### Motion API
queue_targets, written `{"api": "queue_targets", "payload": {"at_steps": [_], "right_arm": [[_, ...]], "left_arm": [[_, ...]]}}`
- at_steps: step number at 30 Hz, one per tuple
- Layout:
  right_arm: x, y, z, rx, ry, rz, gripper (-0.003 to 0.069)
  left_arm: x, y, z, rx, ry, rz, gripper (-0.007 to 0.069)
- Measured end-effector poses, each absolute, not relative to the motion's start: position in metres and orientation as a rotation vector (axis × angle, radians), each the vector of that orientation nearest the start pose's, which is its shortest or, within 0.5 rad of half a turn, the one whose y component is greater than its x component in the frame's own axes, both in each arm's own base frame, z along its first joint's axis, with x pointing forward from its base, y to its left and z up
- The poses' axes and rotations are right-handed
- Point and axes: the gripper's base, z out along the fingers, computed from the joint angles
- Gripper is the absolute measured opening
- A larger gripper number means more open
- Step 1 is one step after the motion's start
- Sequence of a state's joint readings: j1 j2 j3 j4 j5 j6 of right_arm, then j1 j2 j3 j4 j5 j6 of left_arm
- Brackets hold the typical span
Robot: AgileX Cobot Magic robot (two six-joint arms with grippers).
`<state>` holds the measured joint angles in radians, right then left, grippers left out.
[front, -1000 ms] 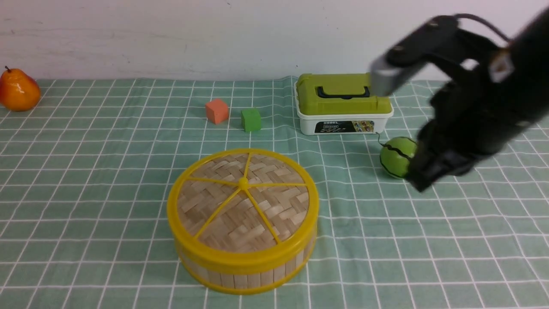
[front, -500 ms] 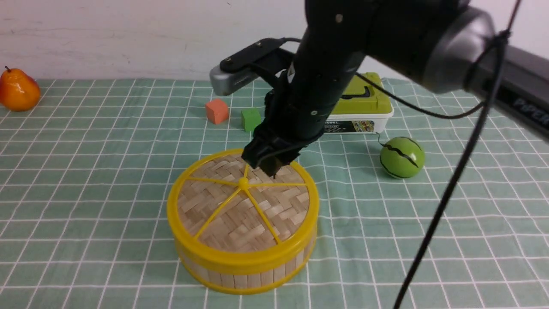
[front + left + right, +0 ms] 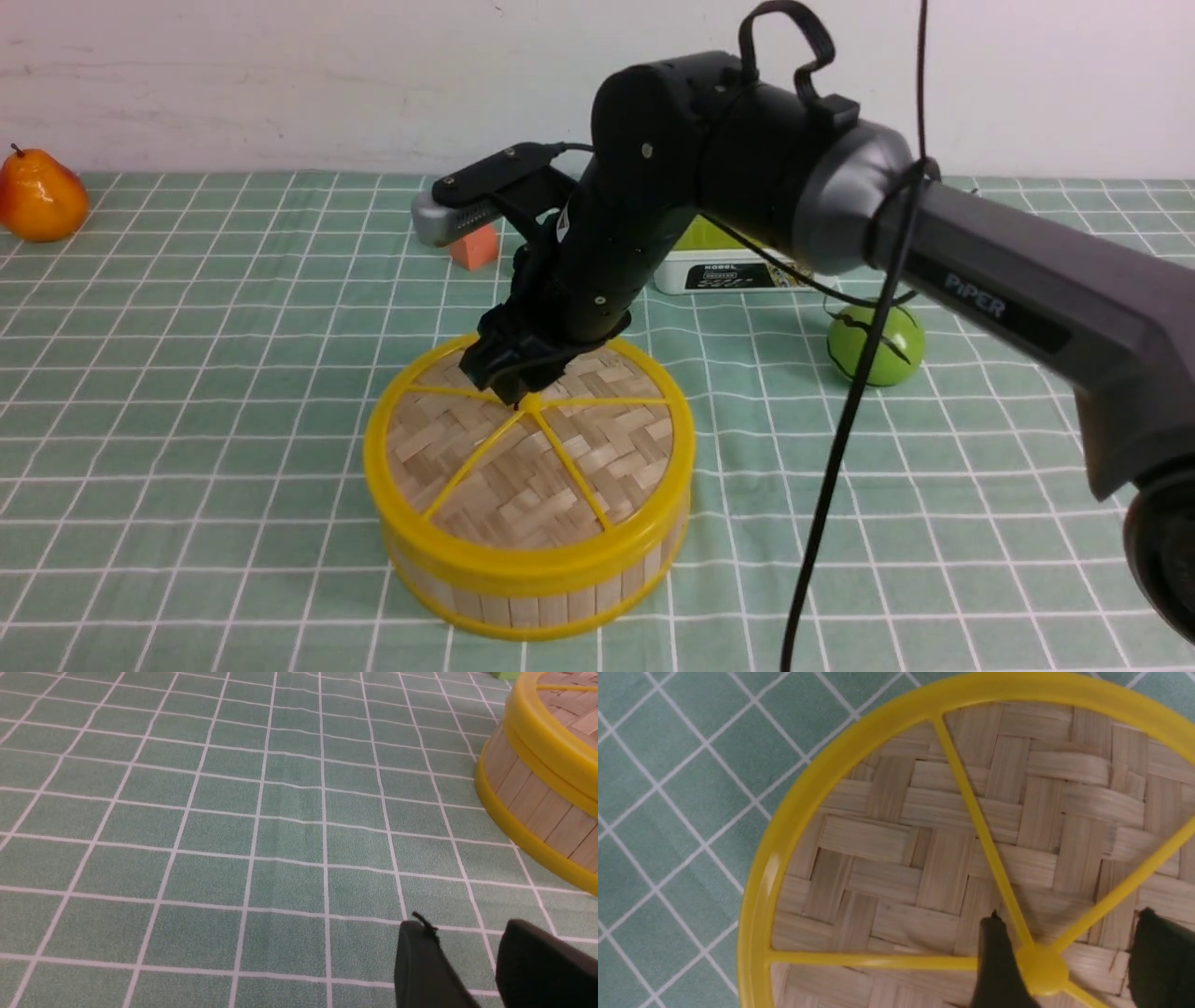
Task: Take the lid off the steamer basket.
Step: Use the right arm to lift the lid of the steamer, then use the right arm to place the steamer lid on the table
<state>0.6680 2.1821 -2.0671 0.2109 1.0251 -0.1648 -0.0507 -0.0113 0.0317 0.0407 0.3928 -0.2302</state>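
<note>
The woven bamboo lid [image 3: 523, 467] with yellow rim and spokes sits shut on the steamer basket [image 3: 523, 607] at the table's front centre. My right gripper [image 3: 512, 383] hangs just over the lid's centre knob [image 3: 529, 403]. In the right wrist view the lid [image 3: 924, 858] fills the frame, and the right gripper [image 3: 1069, 917] is open with its fingers on either side of the knob [image 3: 1041, 970]. My left gripper [image 3: 467, 926] is open and empty low over the cloth, beside the basket [image 3: 528, 798]. It does not show in the front view.
An orange pear [image 3: 37, 196] lies at the far left. An orange cube [image 3: 476, 245] and a white box [image 3: 738, 273] are partly hidden behind my right arm. A green melon ball [image 3: 882, 345] lies to the right. A black cable [image 3: 840, 439] hangs across the right side.
My right arm has swung from the right side of the table to over the lid and come down onto its centre knob. The lid and basket have not moved.
</note>
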Motion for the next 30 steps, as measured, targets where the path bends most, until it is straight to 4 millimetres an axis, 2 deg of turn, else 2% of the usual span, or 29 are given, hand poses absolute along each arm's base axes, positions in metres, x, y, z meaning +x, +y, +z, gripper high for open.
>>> {"api": "queue_targets", "payload": {"at_steps": [6, 12, 16, 18, 21, 22, 23, 24, 25, 27, 28, 30], "right_arm": [[0.376, 0.318, 0.258, -1.011, 2.496, 0.439, 0.0241], [0.376, 0.318, 0.26, -1.015, 2.494, 0.436, 0.0083], [0.374, 0.315, 0.269, -1.025, 2.483, 0.41, 0.008], [0.372, 0.31, 0.282, -1.037, 2.463, 0.37, 0.008], [0.36, 0.292, 0.33, -1.043, 2.39, 0.278, 0.008], [0.36, 0.292, 0.33, -1.045, 2.393, 0.278, 0.008], [0.347, 0.276, 0.361, -1.042, 2.357, 0.218, 0.008], [0.346, 0.275, 0.365, -1.039, 2.349, 0.213, 0.008], [0.337, 0.261, 0.387, -1.024, 2.322, 0.171, 0.008], [0.326, 0.238, 0.409, -0.982, 2.297, 0.142, 0.008], [0.322, 0.228, 0.415, -0.963, 2.299, 0.136, 0.008], [0.312, 0.194, 0.421, -0.896, 2.339, 0.11, 0.008]], "left_arm": [[0.052, -0.001, 0.168, -0.145, 1.894, -0.151, 0.0239], [0.052, -0.001, 0.168, -0.145, 1.894, -0.151, 0.0239], [0.052, -0.001, 0.168, -0.145, 1.894, -0.151, 0.0239], [0.052, -0.001, 0.168, -0.145, 1.894, -0.151, 0.0239], [0.052, -0.001, 0.168, -0.145, 1.894, -0.151, 0.0239], [0.052, -0.001, 0.168, -0.145, 1.894, -0.151, 0.0239], [0.052, -0.001, 0.168, -0.145, 1.894, -0.151, 0.0239], [0.052, -0.001, 0.168, -0.145, 1.894, -0.151, 0.0239], [0.052, -0.001, 0.168, -0.145, 1.894, -0.151, 0.0239], [0.052, -0.001, 0.168, -0.145, 1.894, -0.151, 0.0239], [0.052, -0.001, 0.168, -0.145, 1.894, -0.151, 0.0239], [0.052, -0.001, 0.168, -0.145, 1.894, -0.151, 0.0239]]}}
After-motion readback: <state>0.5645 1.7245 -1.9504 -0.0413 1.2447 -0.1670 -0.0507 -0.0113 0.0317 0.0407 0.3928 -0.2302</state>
